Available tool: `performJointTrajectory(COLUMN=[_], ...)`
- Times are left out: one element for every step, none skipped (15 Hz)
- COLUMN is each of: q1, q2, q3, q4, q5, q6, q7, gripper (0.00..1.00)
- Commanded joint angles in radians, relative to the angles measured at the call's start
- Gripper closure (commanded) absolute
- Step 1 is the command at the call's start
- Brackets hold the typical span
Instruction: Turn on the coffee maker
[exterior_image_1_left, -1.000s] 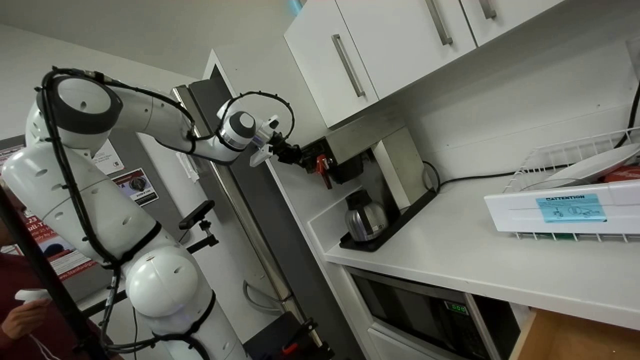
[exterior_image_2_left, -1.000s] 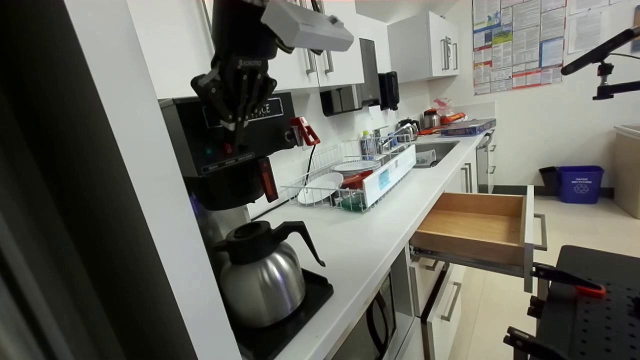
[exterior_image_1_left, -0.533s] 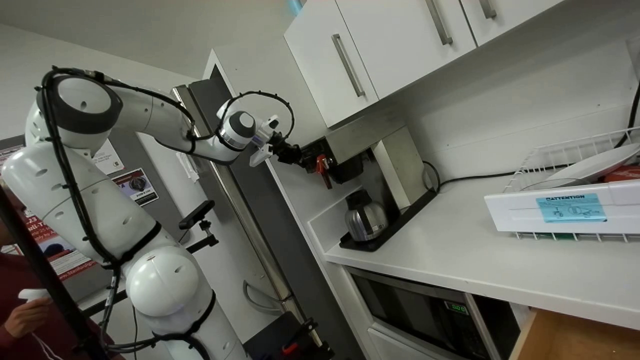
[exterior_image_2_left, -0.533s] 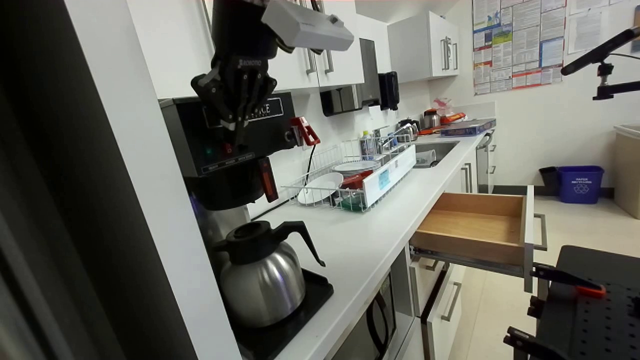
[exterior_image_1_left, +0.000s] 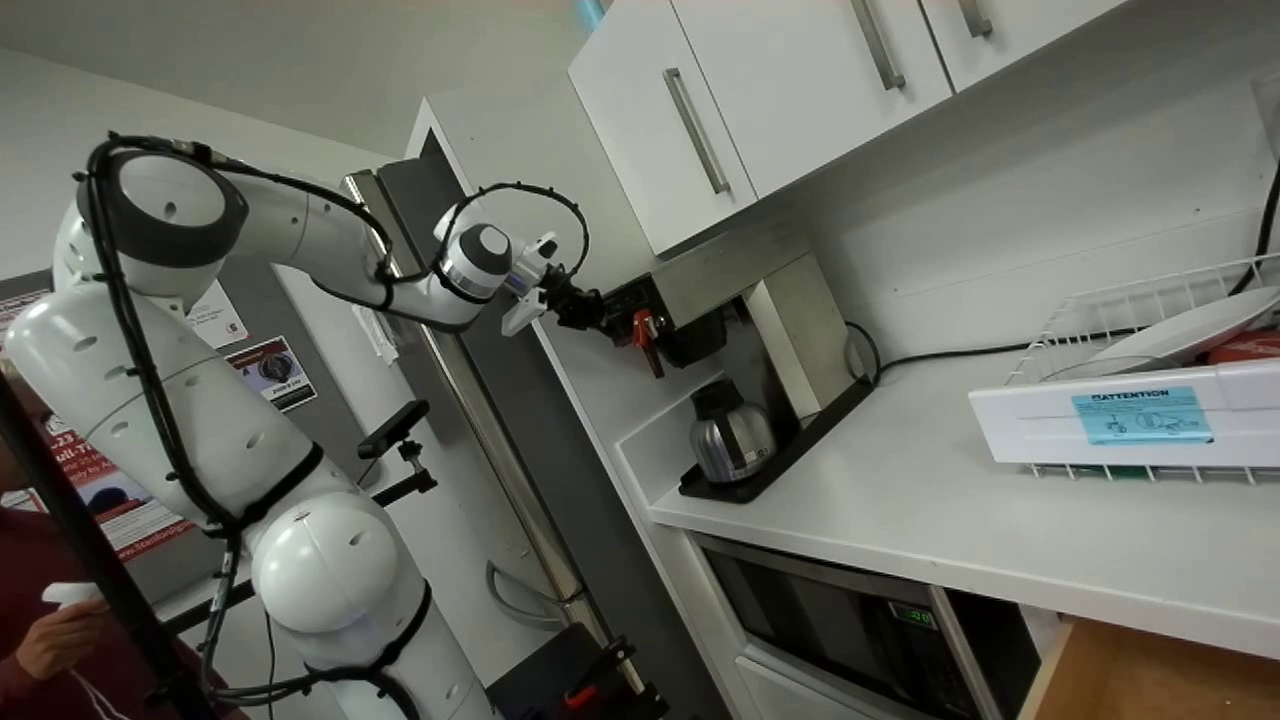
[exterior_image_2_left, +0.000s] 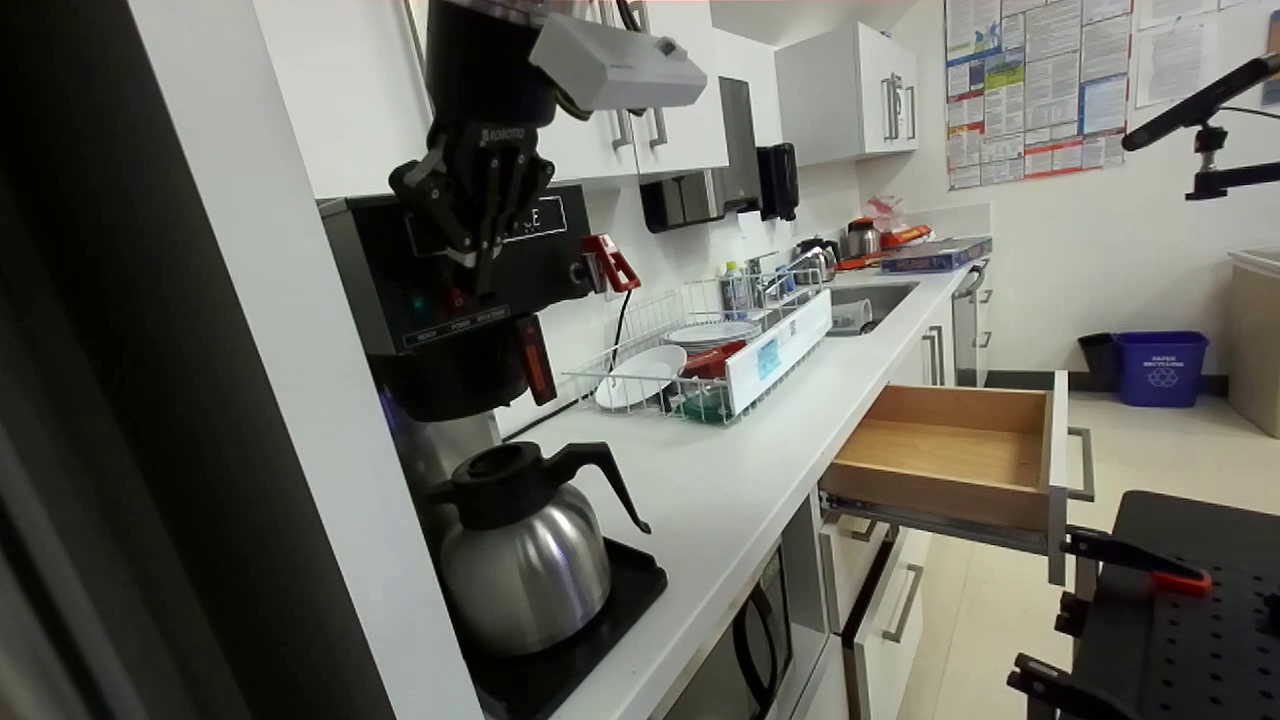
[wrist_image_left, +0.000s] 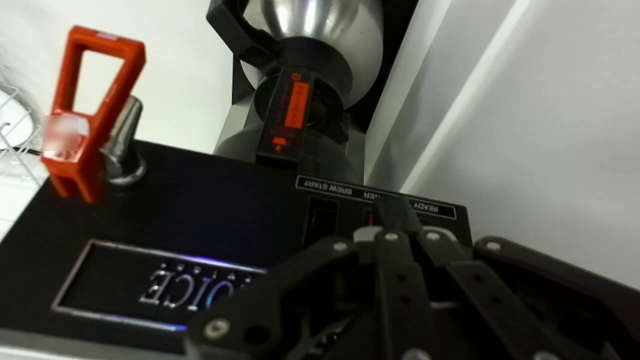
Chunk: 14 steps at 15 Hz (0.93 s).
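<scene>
On white counter (exterior_image_2_left: 700, 475): blk coffee maker (exterior_image_2_left: 450, 378) w/ steel carafe (exterior_image_2_left: 525, 580), grn light (exterior_image_2_left: 417, 302); gripper (wrist_image_left: 399, 217) pressed together nr red switch (wrist_image_left: 369, 219).

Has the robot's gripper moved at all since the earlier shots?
Yes: in an exterior view the gripper has shifted slightly toward the red tap handle, covering more of the nameplate lettering on the coffee maker.

Plates (exterior_image_2_left: 640, 372) in dish rack (exterior_image_2_left: 802, 338); drawer (exterior_image_2_left: 940, 492) open; blue bin (exterior_image_2_left: 1160, 372).

The carafe (exterior_image_2_left: 528, 580) is shiny metal, its handle (exterior_image_2_left: 603, 463) matt plastic
</scene>
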Motion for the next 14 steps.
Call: performJointTrajectory(q1=[0.006,0.005,0.003,0.001,-0.001,-0.003,-0.004,-0.007,-0.008,-0.006,-0.005,-0.003,-0.001,0.002], q2=[0.014,0.018,0.02,0.021,0.022,0.022,0.022,0.023,0.024,0.032,0.033,0.035,0.036,0.035], q3=[-0.006,-0.007,-0.006,-0.006,-0.006,-0.006,-0.007,-0.007,-0.007,-0.003,-0.002,-0.003,-0.004,-0.003], q4=[0.01,0.009,0.007,0.006,0.005,0.004,0.003,0.003,0.003,0.013,0.014,0.016,0.018,0.02], q5=[-0.042,-0.049,-0.059,-0.069,-0.08,-0.094,-0.103,-0.116,-0.125,-0.13,-0.134,-0.13,-0.124,-0.121], q6=[-0.01,-0.003,0.003,0.011,0.018,0.026,0.032,0.038,0.04,0.034,0.035,0.035,0.034,0.037], q7=[0.033,0.036,0.04,0.045,0.05,0.058,0.064,0.08,0.09,0.102,0.111,0.114,0.115,0.118], gripper=[1.0,1.0,1.0,1.0,1.0,1.0,1.0,1.0,1.0,1.0,1.0,1.0,1.0,1.0])
